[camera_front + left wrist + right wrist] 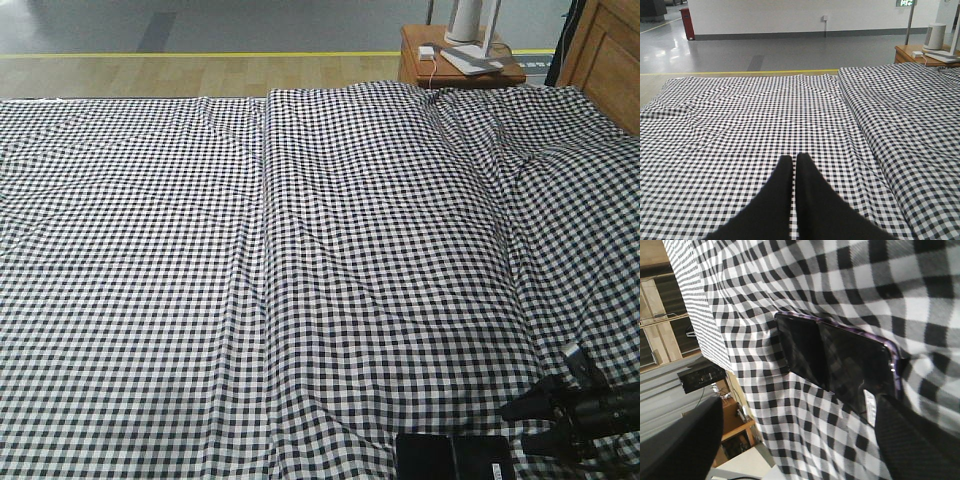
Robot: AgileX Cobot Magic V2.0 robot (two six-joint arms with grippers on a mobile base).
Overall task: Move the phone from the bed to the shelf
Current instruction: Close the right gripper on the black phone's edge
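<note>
On bed (300, 250) | right claw (513, 428) spread wide beside phone (840, 365) | left claw (794, 159) pinched together, empty

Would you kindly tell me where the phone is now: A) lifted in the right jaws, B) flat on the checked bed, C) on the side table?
B: the phone lies flat on the bed, and the right gripper beside it has its jaws open.

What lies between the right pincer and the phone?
Only bare bed cloth separates right pincer from phone, shown in the front view.
</note>
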